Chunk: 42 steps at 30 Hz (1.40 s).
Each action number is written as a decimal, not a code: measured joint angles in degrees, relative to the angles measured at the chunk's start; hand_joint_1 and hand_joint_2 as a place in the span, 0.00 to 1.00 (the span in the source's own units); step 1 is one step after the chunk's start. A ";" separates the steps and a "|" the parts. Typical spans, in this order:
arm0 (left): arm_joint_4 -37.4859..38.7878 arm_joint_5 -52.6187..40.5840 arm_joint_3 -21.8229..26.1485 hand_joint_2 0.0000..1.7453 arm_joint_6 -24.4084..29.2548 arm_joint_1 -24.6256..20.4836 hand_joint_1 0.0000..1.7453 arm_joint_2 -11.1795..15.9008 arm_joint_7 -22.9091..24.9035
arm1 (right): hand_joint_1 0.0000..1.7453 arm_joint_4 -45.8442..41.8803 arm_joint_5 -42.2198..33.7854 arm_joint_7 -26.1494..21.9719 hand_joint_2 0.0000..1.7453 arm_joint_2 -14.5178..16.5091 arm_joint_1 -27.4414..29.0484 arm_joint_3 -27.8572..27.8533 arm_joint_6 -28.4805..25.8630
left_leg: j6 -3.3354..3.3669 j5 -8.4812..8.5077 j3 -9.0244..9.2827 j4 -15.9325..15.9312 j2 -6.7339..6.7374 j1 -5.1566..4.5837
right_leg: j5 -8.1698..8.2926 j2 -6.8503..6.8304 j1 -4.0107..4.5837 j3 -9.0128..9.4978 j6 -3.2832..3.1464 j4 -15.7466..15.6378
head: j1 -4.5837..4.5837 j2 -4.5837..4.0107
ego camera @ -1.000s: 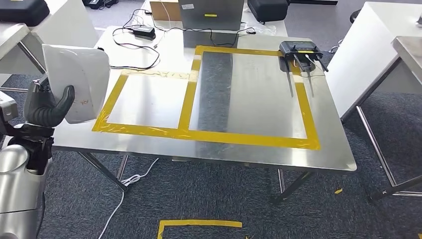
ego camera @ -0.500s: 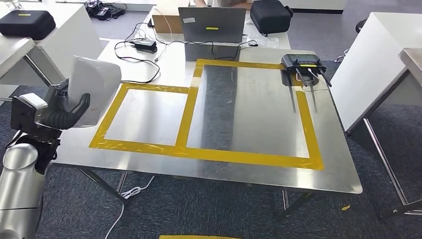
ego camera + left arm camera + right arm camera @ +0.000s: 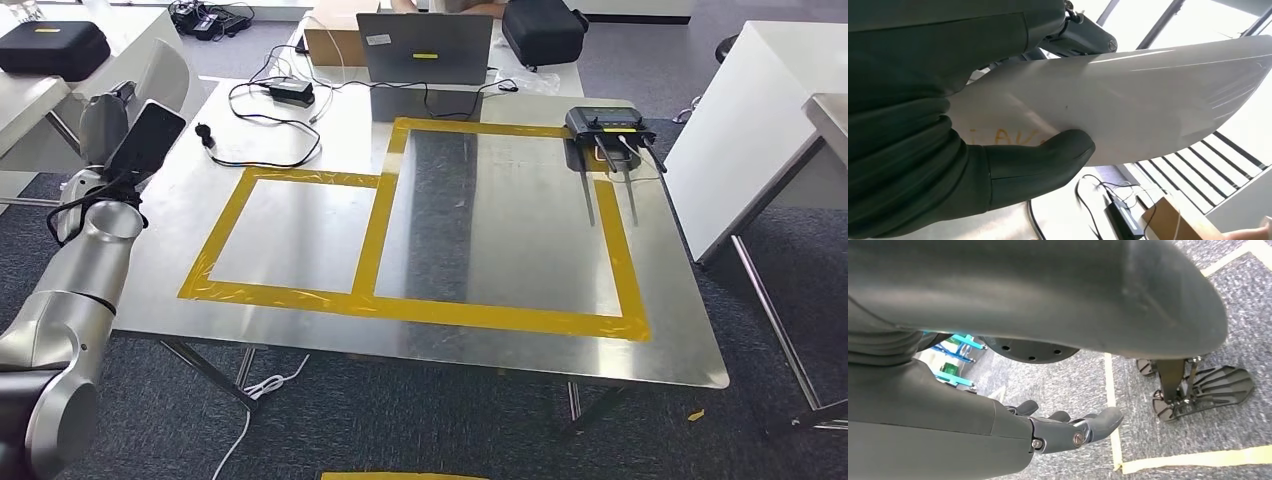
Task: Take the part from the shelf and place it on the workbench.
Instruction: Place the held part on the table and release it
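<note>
One laptop [image 3: 426,47], two black cases [image 3: 50,47], one cardboard box [image 3: 333,46].

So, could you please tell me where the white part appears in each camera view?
Head view: white part at the far left, upper area.
Left wrist view: across the centre, held by the left hand.
Right wrist view: not in it.
Shared landmark: the black power adapter.

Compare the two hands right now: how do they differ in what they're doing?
The left hand grips the white part, thumb pressed on its face; the right hand holds nothing, fingers loosely apart. The left hand is raised at the left edge of the steel workbench; the right hand hangs low over grey carpet with yellow tape lines. Both share the same dark grey build.
</note>
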 joint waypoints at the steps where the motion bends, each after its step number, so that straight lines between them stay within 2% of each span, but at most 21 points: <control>1: 2.38 -0.20 -0.18 1.00 0.55 -1.32 1.00 -0.67 0.32 | 0.00 0.00 0.00 0.00 0.00 -0.02 0.02 0.00 0.00 | 0.00 0.00 0.00 0.00 0.00 -0.02 | 0.02 0.01 -0.02 0.00 0.02 -0.01 | 0.01 0.00; 8: 11.18 -1.22 -0.96 1.00 1.51 -5.62 1.00 -4.01 1.91 | 0.00 0.00 0.05 0.01 0.00 -0.23 0.14 0.00 0.00 | 0.03 -0.01 -0.06 0.02 -0.02 -0.09 | 0.02 -0.03 -0.09 -0.01 0.06 -0.10 | 0.01 0.00; 18: 15.69 -4.27 -2.55 1.00 0.74 -7.39 1.00 -11.04 2.73 | 0.00 0.00 1.55 -0.01 0.00 -0.66 0.40 0.18 0.00 | 0.17 -0.09 -0.11 0.03 0.02 -0.14 | 0.02 0.03 -0.16 -0.01 0.12 -0.15 | 0.01 0.00; 34: 17.51 -5.10 -2.93 1.00 0.80 -7.98 1.00 -13.44 2.74 | 0.00 0.00 1.66 -0.01 0.00 -0.86 0.78 0.32 0.00 | 0.21 -0.12 -0.09 0.00 0.06 -0.14 | -0.01 0.04 -0.15 -0.02 0.17 -0.15 | 0.01 0.00; 42: 18.89 -11.80 -7.34 1.00 1.96 -5.39 1.00 -15.63 4.73 | 0.00 0.00 3.92 0.00 0.00 -0.86 0.68 1.60 0.00 | 0.24 -0.13 -0.11 0.00 -0.05 -0.21 | -0.04 -0.03 -0.23 0.01 0.22 -0.15 | 0.01 0.00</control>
